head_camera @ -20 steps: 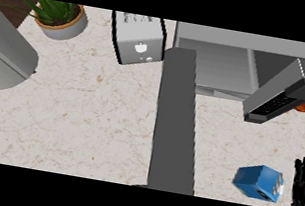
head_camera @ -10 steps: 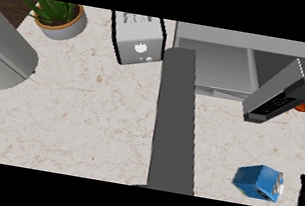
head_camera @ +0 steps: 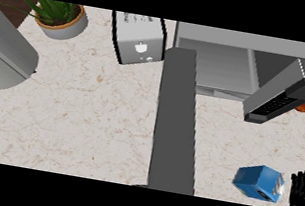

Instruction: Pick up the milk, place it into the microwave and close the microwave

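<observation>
A pale speckled counter (head_camera: 86, 114) held a blue milk carton (head_camera: 258, 181), likely light and rigid, best grasped across its flat sides; right hand (head_camera: 303, 193) beside it, fingers straight.

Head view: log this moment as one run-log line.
milk carton: on counter, not grasped | right hand: open, beside carton | microwave: door open | left hand: not in view
</observation>
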